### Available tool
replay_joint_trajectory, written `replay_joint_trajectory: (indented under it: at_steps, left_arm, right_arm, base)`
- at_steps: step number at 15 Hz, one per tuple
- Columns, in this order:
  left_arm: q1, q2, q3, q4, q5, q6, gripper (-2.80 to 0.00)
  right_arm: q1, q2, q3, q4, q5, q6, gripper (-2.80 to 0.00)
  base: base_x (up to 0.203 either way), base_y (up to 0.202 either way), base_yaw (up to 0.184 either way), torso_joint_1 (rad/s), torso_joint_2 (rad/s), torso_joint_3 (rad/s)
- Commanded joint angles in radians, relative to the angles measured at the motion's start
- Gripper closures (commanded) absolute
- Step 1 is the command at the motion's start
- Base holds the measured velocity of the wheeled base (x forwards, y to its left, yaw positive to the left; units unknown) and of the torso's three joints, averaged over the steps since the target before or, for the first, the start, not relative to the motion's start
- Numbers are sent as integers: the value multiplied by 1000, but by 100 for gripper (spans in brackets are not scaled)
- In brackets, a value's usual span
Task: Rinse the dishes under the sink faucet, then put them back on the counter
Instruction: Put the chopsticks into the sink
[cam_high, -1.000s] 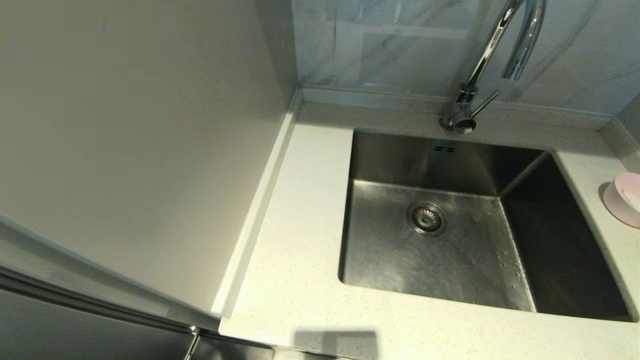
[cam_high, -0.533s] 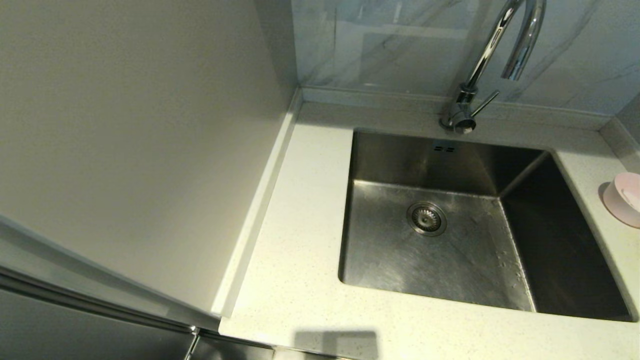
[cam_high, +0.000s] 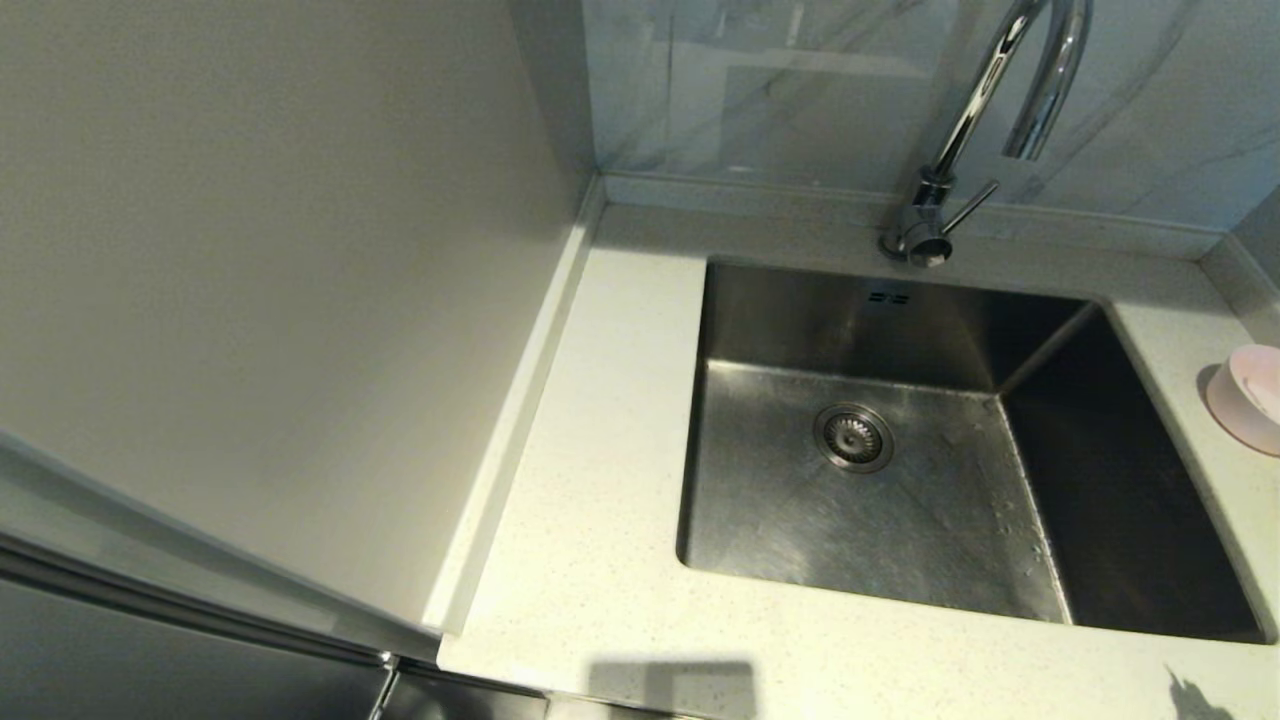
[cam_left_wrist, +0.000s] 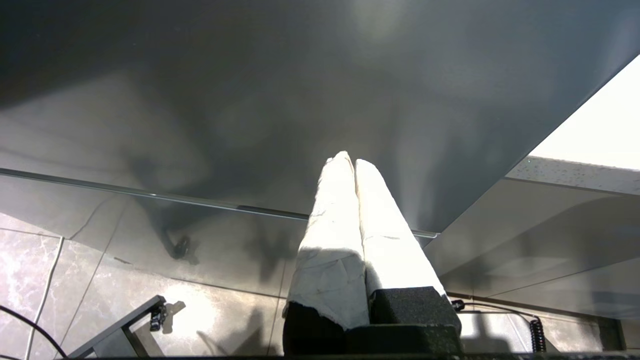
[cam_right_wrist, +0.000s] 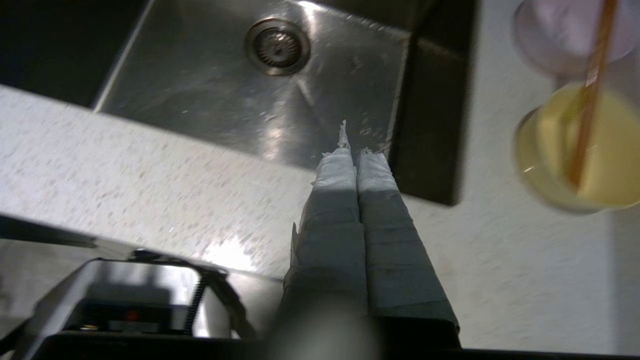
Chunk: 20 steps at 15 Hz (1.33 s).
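The right hand (cam_right_wrist: 353, 152), closed and holding nothing, hangs over the desk (cam_right_wrist: 150, 190) near the sink (cam_right_wrist: 210, 100); the left hand (cam_left_wrist: 348, 161), parked low, is closed too.

A home kitchen is indicated by a brushed steel sink (cam_high: 900, 450) set into a speckled stone surface (cam_high: 590, 500), a chrome gooseneck faucet (cam_high: 940, 200) at the far rim, marbled wall tiles (cam_high: 780, 90) behind, and small bowls (cam_right_wrist: 575, 150) laid out to the right.
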Motion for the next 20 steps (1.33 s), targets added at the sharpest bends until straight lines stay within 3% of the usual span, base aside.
replay_joint_trajectory:
  at_steps: [1,4,6,8,11,17,20]
  left_arm:
    - [0,-3,0,0,1,0,0]
    - [0,-3,0,0,1,0,0]
    - [0,-3,0,0,1,0,0]
    - [0,-3,0,0,1,0,0]
    - [0,-3,0,0,1,0,0]
    - [0,-3,0,0,1,0,0]
    - [0,-3,0,0,1,0,0]
  right_arm:
    - [-2,204,-247,123,-40,-42,0]
    - [-40,406,-643,452,-101,-80,0]
    - [-118,540,-867,680,-123,-120,0]
    - [-257,671,-984,838,-135,-215,0]
    - [-410,781,-1039,891,-105,-351,0]
    - [-515,901,-1071,889,-31,-379,0]
    - [-569,968,-1077,812,-3,-381,0]
  base:
    - [0,0,0,0,0,0]
    - [0,0,0,0,0,0]
    - [0,0,0,0,0,0]
    - [0,0,0,0,0,0]
    - [0,0,0,0,0,0]
    - [0,0,0,0,0,0]
    - [0,0,0,0,0,0]
